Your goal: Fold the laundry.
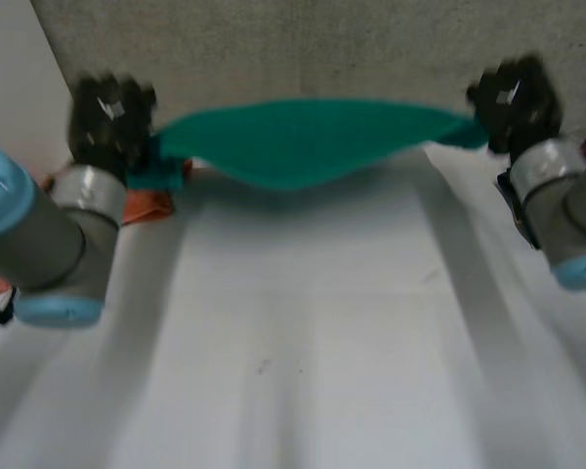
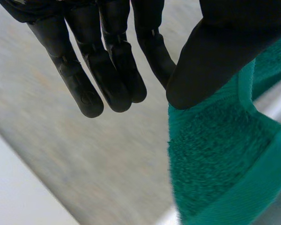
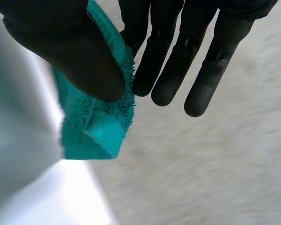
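A green terry towel (image 1: 303, 147) hangs stretched between the two hands above the far edge of the white tabletop (image 1: 303, 332), sagging in the middle in front of a grey wall (image 1: 273, 49). The left hand (image 1: 112, 112) pinches one end corner. In its wrist view the thumb (image 2: 215, 51) presses the towel (image 2: 215, 159) near its hemmed band, and the other fingers (image 2: 84, 89) are straight and free. The right hand (image 1: 513, 98) pinches the opposite corner. There the thumb (image 3: 70, 47) clamps the towel (image 3: 98, 131) against a finger, with the remaining fingers (image 3: 206, 84) extended. An orange cloth (image 1: 146, 205) lies on the tabletop beneath the left hand.
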Tool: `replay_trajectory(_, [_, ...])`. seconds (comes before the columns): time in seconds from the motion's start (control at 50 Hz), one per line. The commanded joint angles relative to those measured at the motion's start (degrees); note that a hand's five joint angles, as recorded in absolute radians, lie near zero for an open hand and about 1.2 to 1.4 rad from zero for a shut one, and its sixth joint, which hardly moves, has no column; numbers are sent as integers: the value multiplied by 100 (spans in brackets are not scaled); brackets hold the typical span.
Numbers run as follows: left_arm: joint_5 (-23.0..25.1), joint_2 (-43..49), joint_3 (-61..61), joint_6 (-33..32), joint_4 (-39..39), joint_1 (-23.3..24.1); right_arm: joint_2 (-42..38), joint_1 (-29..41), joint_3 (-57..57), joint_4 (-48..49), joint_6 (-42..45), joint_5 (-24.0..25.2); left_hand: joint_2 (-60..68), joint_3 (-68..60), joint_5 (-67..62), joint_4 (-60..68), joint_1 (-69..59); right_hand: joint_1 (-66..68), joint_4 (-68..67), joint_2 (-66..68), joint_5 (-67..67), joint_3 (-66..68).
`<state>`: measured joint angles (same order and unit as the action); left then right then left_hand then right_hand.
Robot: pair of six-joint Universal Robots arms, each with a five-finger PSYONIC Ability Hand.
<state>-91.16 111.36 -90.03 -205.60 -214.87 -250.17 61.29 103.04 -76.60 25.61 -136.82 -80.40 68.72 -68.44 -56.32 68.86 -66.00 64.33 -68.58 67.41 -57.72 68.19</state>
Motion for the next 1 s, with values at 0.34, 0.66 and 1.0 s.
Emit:
replay_trajectory(0.34, [713,-1422,-1982,-989,3299,-410,936,-740,-1664,-3693,1086,-11,1128,-1156,-1368,1114,-1400,1567,-1142,1259,-1228,1181])
replay_trajectory(0.66, [1434,-2550,-2572,-1879,4481,-357,2082,-1295,-2669,-4129,2346,-72,1128,-1156,-1368,1114,-1400,1567,-1142,1259,-1228,1181])
replay_trajectory(1.0, [55,298,-288,-1351,2784,65,-1004,-187,372,-2034,1597,-662,1128,-1156,-1368,1114,-1400,1567,-1142,1259,-1228,1181])
